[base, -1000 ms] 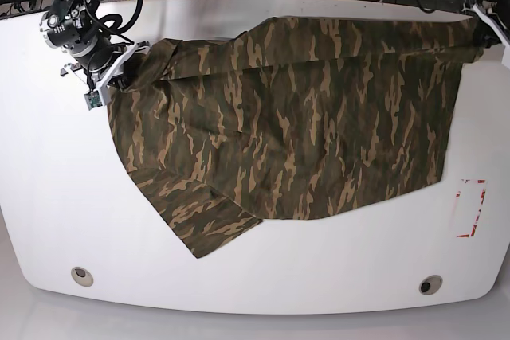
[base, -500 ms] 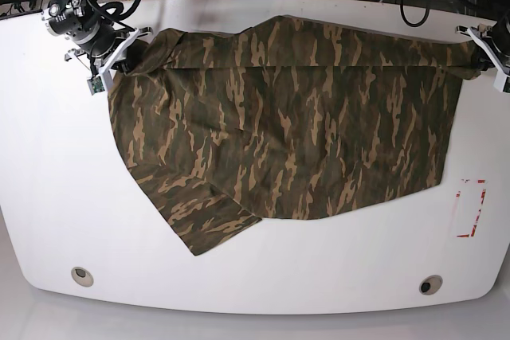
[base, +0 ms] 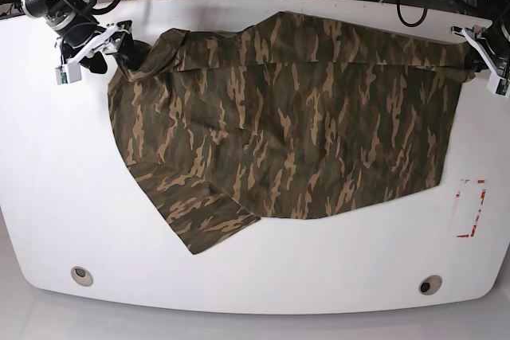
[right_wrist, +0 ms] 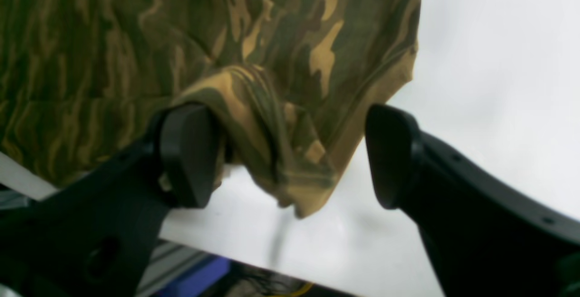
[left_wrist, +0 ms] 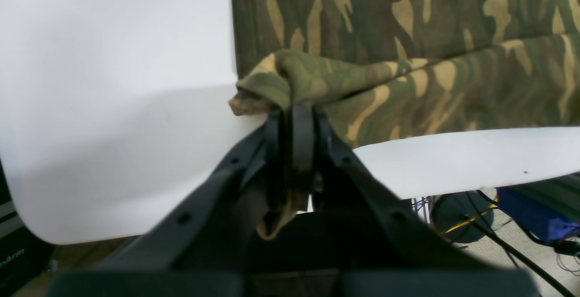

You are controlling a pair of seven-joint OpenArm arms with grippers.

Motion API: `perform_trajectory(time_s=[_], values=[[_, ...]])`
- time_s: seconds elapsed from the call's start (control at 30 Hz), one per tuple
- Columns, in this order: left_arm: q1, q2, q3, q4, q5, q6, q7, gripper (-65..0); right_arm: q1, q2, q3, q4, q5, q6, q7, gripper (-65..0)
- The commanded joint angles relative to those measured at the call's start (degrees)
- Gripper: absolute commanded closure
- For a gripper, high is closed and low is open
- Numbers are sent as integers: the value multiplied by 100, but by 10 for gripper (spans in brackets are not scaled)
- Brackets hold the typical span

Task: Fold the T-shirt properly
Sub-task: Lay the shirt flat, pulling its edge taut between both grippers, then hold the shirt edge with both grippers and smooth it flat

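Observation:
The camouflage T-shirt lies spread across the white table, with one sleeve pointing to the front left. My left gripper is at the far right edge. In the left wrist view it is shut on a bunched corner of the shirt. My right gripper is at the shirt's far left corner. In the right wrist view it is wide open, and a hanging fold of the shirt lies between the fingers, touching the left one.
A red-outlined rectangle is marked near the table's right edge. Two round holes sit near the front edge. Cables lie on the floor beyond the far edge.
My right arm has moved up and to the left, and its gripper has opened around the shirt corner. My left gripper still holds the far right corner, and the top edge now slopes down more to the right.

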Motion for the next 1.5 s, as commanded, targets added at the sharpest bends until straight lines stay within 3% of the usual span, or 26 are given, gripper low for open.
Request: perform_trajectory(time_s=[0.0,0.3,0.57,0.67,0.93,1.1,1.47], values=[[-6,-97,68,71,-40,10,-98,0,-160,63,240,105,365,12,61,-480],[-156,-97,393,62,180,10,-98,0,-644,72,539,105,726,12,35,-480],[-314,-106,569,62,365,10,-107,0,-1277,-86,530,114,1508,12,35,-480],[-314,-282,640,62,356,10,-107,0,-1268,-271,513,105,1297,12,35,-480],[-481,-326,684,53,365,10,-107,0,-899,-534,-489,87,145,12,44,-480],[-508,-335,666,53,365,10,-107,0,-600,-842,-674,61,-505,12,44,-480],[-490,-344,675,53,365,10,-107,0,-187,-904,-1043,-880,-690,12,44,-477]])
